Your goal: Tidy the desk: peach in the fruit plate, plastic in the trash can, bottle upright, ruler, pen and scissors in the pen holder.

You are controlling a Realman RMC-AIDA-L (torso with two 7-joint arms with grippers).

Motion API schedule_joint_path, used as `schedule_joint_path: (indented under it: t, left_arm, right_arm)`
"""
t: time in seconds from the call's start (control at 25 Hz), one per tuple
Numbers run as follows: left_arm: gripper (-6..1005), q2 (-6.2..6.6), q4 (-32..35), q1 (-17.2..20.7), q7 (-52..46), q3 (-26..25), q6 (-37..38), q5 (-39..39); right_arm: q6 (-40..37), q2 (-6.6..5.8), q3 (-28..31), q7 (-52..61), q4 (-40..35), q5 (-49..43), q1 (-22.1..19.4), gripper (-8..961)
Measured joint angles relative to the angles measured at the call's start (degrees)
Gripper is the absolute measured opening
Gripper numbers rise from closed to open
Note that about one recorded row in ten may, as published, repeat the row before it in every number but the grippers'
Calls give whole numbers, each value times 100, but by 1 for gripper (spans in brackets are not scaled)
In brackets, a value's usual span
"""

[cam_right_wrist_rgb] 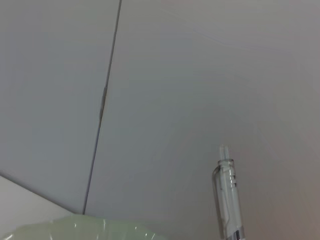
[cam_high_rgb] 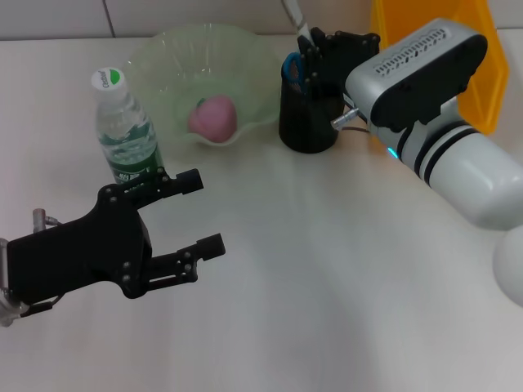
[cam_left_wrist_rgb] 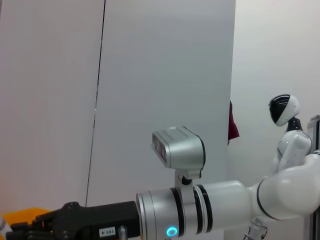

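One pen (cam_high_rgb: 294,18) upright in the right hand's (cam_high_rgb: 315,45) grasp, directly over the pen holder (cam_high_rgb: 309,114), left hand (cam_high_rgb: 208,214) released.

Your right hand (cam_high_rgb: 315,45) sits over the pen holder (cam_high_rgb: 309,114) gripping a pen (cam_high_rgb: 296,20); your left hand (cam_high_rgb: 196,214) hovers open, the bottle (cam_high_rgb: 124,131) just beyond it.

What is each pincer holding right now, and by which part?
The left pincer is open and empty, near the bottle. The right pincer is over the pen holder with a pen, apparently gripped by its lower part; the contact itself is hidden.
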Motion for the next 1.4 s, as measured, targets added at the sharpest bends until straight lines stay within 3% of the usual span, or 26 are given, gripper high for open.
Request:
schedule_joint_path:
  t: [0.2, 0.52, 0.72, 0.8, 0.88, 0.92, 0.96, 1.04, 1.2, 1.28, 1.32, 1.36, 1.4]
  left_arm:
    - [809, 0, 0, 0, 7, -5, -8, 0]
    - [809, 0, 10, 11, 9, -19, -8, -5]
    - [809, 5, 35, 36, 9, -20, -5, -15]
    - [809, 9, 36, 38, 9, -22, -3, -16]
    - [809, 13, 38, 43, 9, -32, 8, -18]
    - [809, 15, 40, 44, 9, -34, 18, -18]
    - [809, 16, 43, 44, 9, -37, 30, -20]
    - [809, 19, 45, 45, 9, -41, 43, -23]
    - [809, 32, 45, 54, 9, -45, 51, -26]
    - [809, 36, 48, 48, 9, -46, 53, -17]
    - [809, 35, 52, 35, 9, -46, 53, -5]
    - [809, 35, 52, 35, 9, -46, 53, -5]
    - [809, 32, 53, 30, 9, -46, 51, 3]
  right_arm:
    - [564, 7, -303, 164, 328, -44, 59, 133]
    - [657, 11, -365, 361, 456, -371, 44, 137]
    - [1155, 2, -399, 718, 399, -433, -120, 366]
    - [1292, -11, -410, 804, 296, -496, -220, 409]
    - [1494, -79, -413, 1182, -207, -733, -642, 452]
    - [1542, -233, -364, 1703, -824, -1037, -1131, 474]
    - [1542, -233, -364, 1703, -824, -1037, -1131, 495]
    - [1525, -425, -314, 2040, -1463, -1286, -1512, 538]
    - [433, -683, -71, 2075, -2725, -1411, -2020, 633]
    - [-662, -756, 268, 2078, -3319, -1417, -2118, 694]
    - [-2126, -824, 698, 2078, -3881, -1382, -2077, 724]
    - [-2126, -824, 698, 2078, -3881, -1382, -2077, 754]
    - [-2748, -884, 871, 2054, -4085, -1291, -2008, 784]
